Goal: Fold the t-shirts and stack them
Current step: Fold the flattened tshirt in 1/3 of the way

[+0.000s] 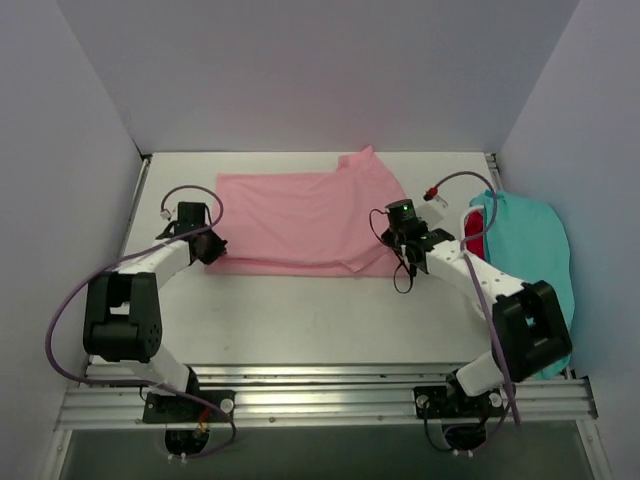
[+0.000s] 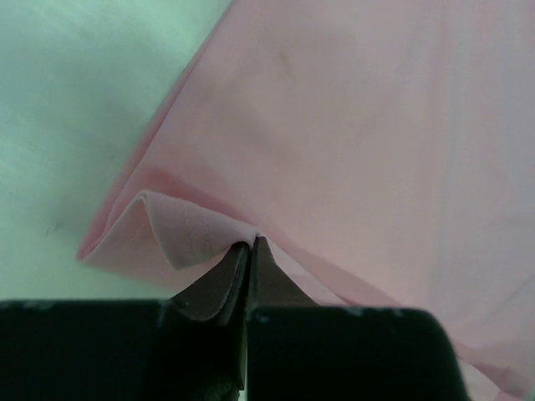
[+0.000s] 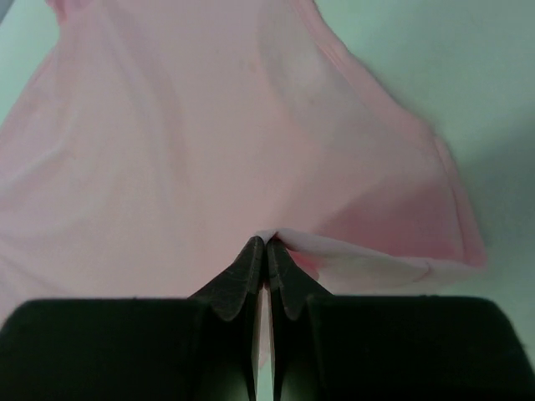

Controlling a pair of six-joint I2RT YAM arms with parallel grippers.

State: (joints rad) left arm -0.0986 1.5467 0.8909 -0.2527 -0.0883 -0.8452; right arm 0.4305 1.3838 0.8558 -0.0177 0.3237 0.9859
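The light pink t-shirt (image 1: 300, 215) lies spread across the middle of the table, one sleeve pointing to the back right. My left gripper (image 1: 207, 250) is shut on its near left edge; the left wrist view shows the gripper (image 2: 251, 242) pinching a lifted fold of the pink t-shirt (image 2: 351, 125). My right gripper (image 1: 393, 238) is shut on its near right edge; the right wrist view shows the gripper (image 3: 267, 242) pinching a raised fold of the pink t-shirt (image 3: 184, 142). A teal t-shirt (image 1: 535, 260) lies heaped at the right edge with a red t-shirt (image 1: 475, 232) showing under it.
White walls close in the table on the left, back and right. The bare white tabletop (image 1: 310, 320) runs between the pink shirt and the metal rail (image 1: 320, 385) at the near edge. Purple cables loop off both arms.
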